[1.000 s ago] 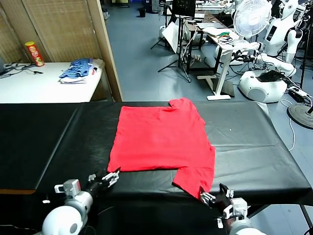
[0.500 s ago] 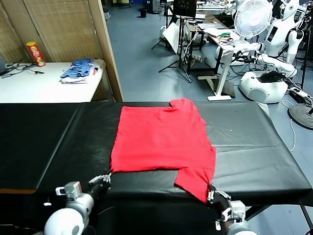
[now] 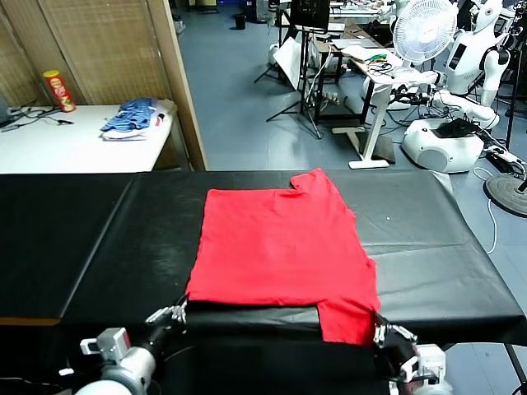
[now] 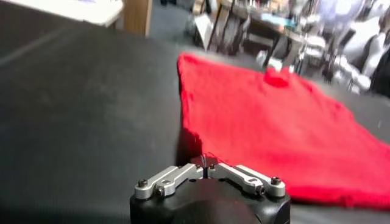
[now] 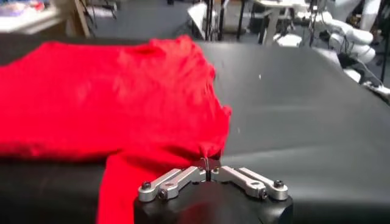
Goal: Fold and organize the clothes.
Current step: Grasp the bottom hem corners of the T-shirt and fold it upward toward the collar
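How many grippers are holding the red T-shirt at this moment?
2. The left gripper is shut on the red T-shirt at its near left corner; the right gripper is shut on its near right edge, beside the sleeve. No other gripper touches it.

both arms reach in low from the near edge of the head view, forearms angled forward and slightly inward. the left gripper (image 3: 179,311), a small silver metal two-finger claw on a rounded grey-white wrist, sits at the near left, its fingers pressed together on the near left corner of the bright red cotton t-shirt (image 3: 284,244). in the left wrist view its metal linkage (image 4: 207,176) is folded to a point where the tips meet. the right gripper (image 3: 380,327), same build, sits at the near right, fingers pinched tight on the hem beside the near sleeve. the right wrist view shows its linkage (image 5: 210,175) drawn together likewise.
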Robot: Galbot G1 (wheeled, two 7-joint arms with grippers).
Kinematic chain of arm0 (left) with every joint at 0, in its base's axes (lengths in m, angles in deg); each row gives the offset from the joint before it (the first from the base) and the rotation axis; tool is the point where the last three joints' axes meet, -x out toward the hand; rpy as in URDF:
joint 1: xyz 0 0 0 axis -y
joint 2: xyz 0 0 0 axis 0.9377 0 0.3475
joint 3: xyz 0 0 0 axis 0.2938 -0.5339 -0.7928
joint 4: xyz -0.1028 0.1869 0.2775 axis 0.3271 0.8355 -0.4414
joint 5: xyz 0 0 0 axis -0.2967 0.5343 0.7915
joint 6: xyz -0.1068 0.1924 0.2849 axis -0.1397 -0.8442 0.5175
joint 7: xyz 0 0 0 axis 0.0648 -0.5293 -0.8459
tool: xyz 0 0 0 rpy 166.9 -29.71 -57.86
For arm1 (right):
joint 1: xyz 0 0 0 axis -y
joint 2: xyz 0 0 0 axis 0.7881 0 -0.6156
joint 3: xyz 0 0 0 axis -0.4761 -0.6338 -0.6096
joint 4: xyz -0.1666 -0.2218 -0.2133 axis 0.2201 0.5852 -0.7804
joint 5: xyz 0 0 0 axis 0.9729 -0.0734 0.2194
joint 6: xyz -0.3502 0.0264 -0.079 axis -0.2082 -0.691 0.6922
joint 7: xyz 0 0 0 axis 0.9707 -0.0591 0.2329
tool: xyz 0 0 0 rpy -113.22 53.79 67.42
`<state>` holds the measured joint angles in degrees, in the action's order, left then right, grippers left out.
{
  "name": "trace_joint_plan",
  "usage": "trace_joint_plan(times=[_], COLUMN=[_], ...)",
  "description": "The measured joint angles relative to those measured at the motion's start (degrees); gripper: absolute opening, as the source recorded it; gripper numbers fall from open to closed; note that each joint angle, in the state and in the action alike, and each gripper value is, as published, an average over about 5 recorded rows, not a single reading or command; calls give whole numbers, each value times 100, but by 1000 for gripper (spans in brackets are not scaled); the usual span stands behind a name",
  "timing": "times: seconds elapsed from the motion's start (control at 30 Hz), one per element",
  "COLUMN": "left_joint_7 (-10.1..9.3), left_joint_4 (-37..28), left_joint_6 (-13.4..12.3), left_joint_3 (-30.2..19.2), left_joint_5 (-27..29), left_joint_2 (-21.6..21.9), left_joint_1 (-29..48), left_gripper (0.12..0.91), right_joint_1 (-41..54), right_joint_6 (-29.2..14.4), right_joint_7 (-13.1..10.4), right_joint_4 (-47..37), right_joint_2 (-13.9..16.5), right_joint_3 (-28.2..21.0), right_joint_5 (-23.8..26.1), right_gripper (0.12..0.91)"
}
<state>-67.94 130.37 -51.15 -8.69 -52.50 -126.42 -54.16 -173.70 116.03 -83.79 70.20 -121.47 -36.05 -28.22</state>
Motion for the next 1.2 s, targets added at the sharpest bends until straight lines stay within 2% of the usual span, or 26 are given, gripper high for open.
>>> trace_joint_plan(times=[0.37, 0.53, 0.77, 0.9, 1.0, 1.1, 1.2], left_joint_7=[35, 59, 200, 241, 240, 246, 265], left_joint_4=[-478, -755, -1301, -1635, -1777, -1796, -1737], left_joint_6=[-136, -172, -299, -307, -290, -285, -277], left_joint_3=[-256, -351, -510, -547, -548, -525, -488], left_joint_5=[145, 391, 860, 931, 945, 961, 976], left_joint_2=[-133, -82, 43, 94, 91, 89, 109], left_joint_1=[981, 1422, 1928, 2131, 2171, 2121, 1998], left_gripper=[125, 125, 125, 125, 137, 234, 400], right_joint_1=[1523, 2122, 2731, 2714, 2524, 2234, 1902], right_joint_6=[-425, -541, -641, -526, -415, -349, -320], right_joint_7=[173, 272, 452, 566, 581, 520, 439], right_joint_4=[-1152, -1767, -2512, -2493, -2236, -1884, -1571], right_joint_2=[466, 487, 390, 440, 532, 610, 635], right_joint_3=[-439, -714, -1047, -1051, -983, -860, -717], right_joint_5=[-82, -10, 106, 94, 88, 94, 116], right_gripper=[122, 122, 126, 246, 395, 578, 721])
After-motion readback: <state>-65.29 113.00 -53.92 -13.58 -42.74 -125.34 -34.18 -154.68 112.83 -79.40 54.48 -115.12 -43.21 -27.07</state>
